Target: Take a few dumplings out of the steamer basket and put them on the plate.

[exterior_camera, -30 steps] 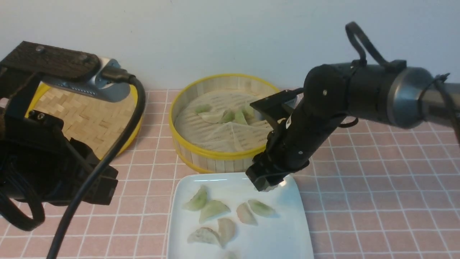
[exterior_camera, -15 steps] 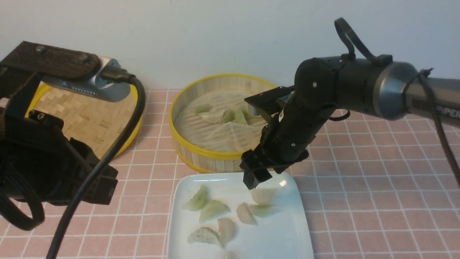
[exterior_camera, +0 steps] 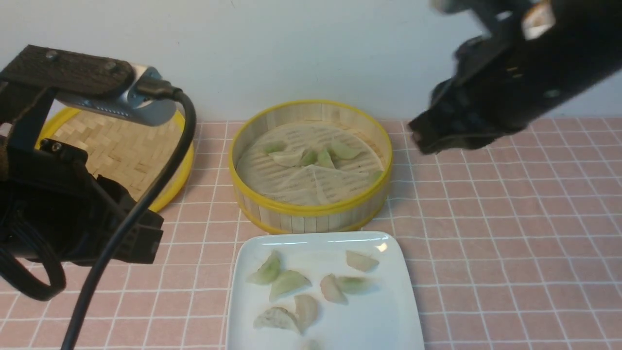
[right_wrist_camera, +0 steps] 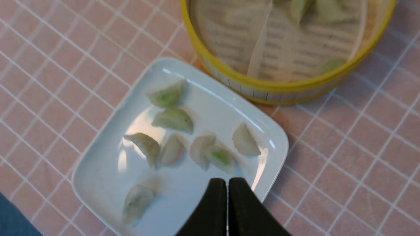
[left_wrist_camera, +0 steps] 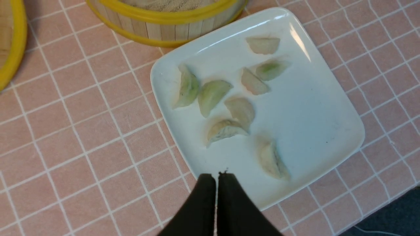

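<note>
Over the bench (exterior_camera: 510, 243), from the front: finds the right claw (exterior_camera: 422, 138) raised well clear of the surface, off to the right of the steamer basket (exterior_camera: 311, 216) and badly smeared (no reading its opening from this side). Puts the dumplings (exterior_camera: 311, 156) left in the basket down and to the left of that claw, strung in a loose row across the far half of the liner (exterior_camera: 291, 182), long line running side to side. Shows several more lying on the plate (exterior_camera: 388, 316), just in front of the basket.

From the left wrist: looks past the left claw (left_wrist_camera: 216, 177), pressed together and empty, with the plate ahead of its tips and the basket wall beyond that.

From the right wrist: catches the right claw (right_wrist_camera: 227, 183) pinched to a thin slit, carrying nothing, plate beneath and basket further ahead.

Judged from all three: right arm likely the nearer for another pick. Would call for spreading wide, reaching left and down into that far half, then closing across a dumpling's short width.
</note>
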Action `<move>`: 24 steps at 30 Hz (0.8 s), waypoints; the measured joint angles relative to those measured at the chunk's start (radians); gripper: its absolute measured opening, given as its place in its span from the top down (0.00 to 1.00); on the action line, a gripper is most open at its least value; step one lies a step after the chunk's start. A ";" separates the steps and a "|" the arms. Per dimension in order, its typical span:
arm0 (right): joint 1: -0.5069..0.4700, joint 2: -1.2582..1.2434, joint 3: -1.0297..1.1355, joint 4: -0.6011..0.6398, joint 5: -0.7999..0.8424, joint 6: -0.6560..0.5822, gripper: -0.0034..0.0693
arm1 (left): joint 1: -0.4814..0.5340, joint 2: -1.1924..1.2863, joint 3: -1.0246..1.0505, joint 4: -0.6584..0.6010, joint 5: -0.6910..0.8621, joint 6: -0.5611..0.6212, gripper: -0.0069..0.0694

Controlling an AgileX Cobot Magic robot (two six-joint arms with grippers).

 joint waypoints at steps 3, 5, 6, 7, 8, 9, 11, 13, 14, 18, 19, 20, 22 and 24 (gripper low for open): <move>0.000 -0.214 0.140 -0.019 -0.093 0.030 0.97 | 0.000 0.000 0.000 0.000 -0.011 0.000 0.92; 0.000 -0.387 0.255 -0.030 -0.174 0.051 0.97 | 0.000 0.000 0.000 0.000 -0.028 0.000 0.92; 0.000 -0.475 0.327 -0.038 -0.230 0.060 0.97 | 0.000 0.000 0.000 0.000 -0.032 0.000 0.92; 0.000 -0.566 0.404 -0.046 -0.294 0.066 0.97 | 0.000 0.000 0.000 0.000 -0.037 0.000 0.92; 0.000 -0.603 0.452 -0.052 -0.337 0.069 0.97 | 0.000 0.000 0.000 0.000 -0.041 0.000 0.92; 0.000 -0.715 0.547 -0.068 -0.412 0.078 0.97 | 0.000 0.000 0.000 -0.001 -0.049 0.000 0.92; 0.000 -0.879 0.682 -0.092 -0.556 0.098 0.97 | 0.000 0.000 0.000 -0.005 -0.059 0.000 0.92; 0.000 -1.053 0.811 -0.120 -0.655 0.144 0.97 | 0.000 0.000 0.000 -0.011 -0.068 0.000 0.92; 0.000 -1.107 0.849 -0.132 -0.691 0.163 0.97 | 0.000 0.000 0.000 -0.015 -0.076 0.000 0.92; 0.000 -1.295 0.972 -0.215 -0.776 0.250 0.97 | 0.000 0.000 0.000 -0.027 -0.100 0.008 0.92; 0.000 -1.315 0.991 -0.237 -0.791 0.275 0.97 | 0.000 0.000 0.000 -0.028 -0.109 0.011 0.92; 0.000 -1.318 0.994 -0.241 -0.795 0.280 0.97 | 0.000 0.000 0.000 -0.028 -0.111 0.011 0.92; 0.000 -1.327 1.010 -0.274 -0.802 0.331 0.97 | 0.000 -0.009 0.003 -0.038 -0.119 0.016 0.92; 0.000 -1.327 1.013 -0.279 -0.802 0.359 0.97 | 0.000 -0.043 0.019 -0.038 -0.131 0.025 0.92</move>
